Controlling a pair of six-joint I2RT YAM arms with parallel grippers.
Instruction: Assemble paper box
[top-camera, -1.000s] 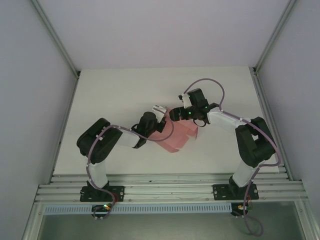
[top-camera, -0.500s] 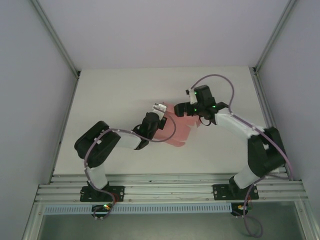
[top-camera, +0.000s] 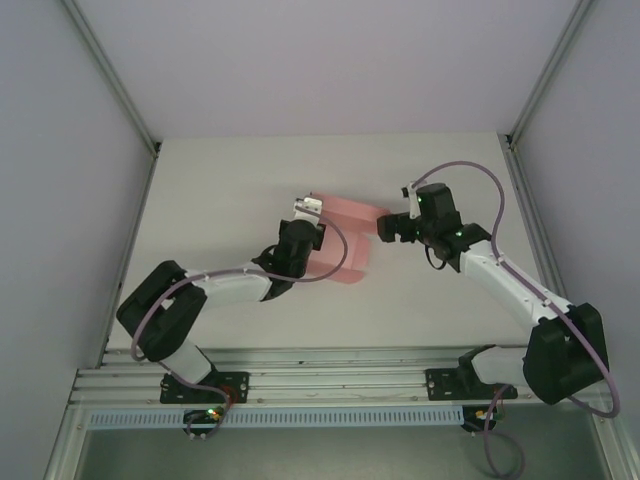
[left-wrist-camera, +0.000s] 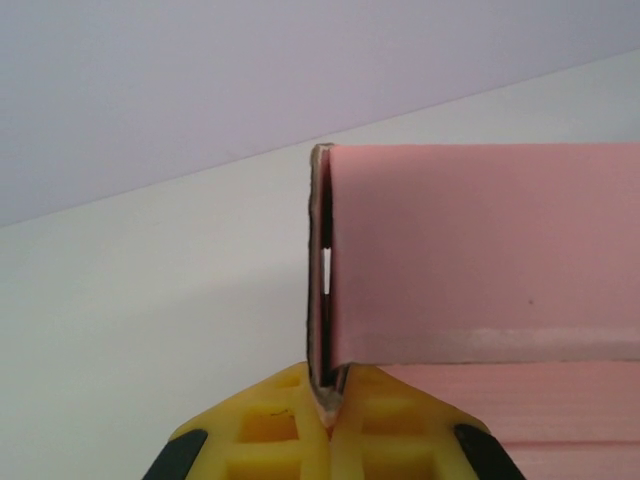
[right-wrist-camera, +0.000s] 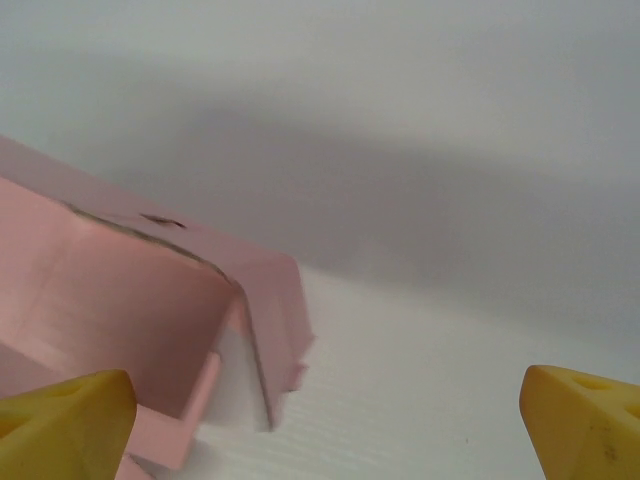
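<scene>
The paper box (top-camera: 347, 228) is pale pink card, partly folded up, in the middle of the white table (top-camera: 220, 190). My left gripper (top-camera: 309, 208) holds its left end. In the left wrist view the yellow fingers (left-wrist-camera: 270, 430) are shut on a doubled edge of the paper box (left-wrist-camera: 480, 250), which stands up from the jaws. My right gripper (top-camera: 384, 227) is just right of the box, open and apart from it. In the right wrist view the paper box (right-wrist-camera: 130, 320) shows its hollow end at the left, with the right gripper (right-wrist-camera: 325, 420) spread wide over bare table.
Grey enclosure walls and corner posts (top-camera: 110, 80) ring the table. An aluminium rail (top-camera: 340, 380) carries both arm bases along the near edge. White table surface lies to the left, behind and to the right of the box.
The right gripper has opened a little wider and drawn back to the right. The left arm has stretched farther back, carrying the box's left end with it.
</scene>
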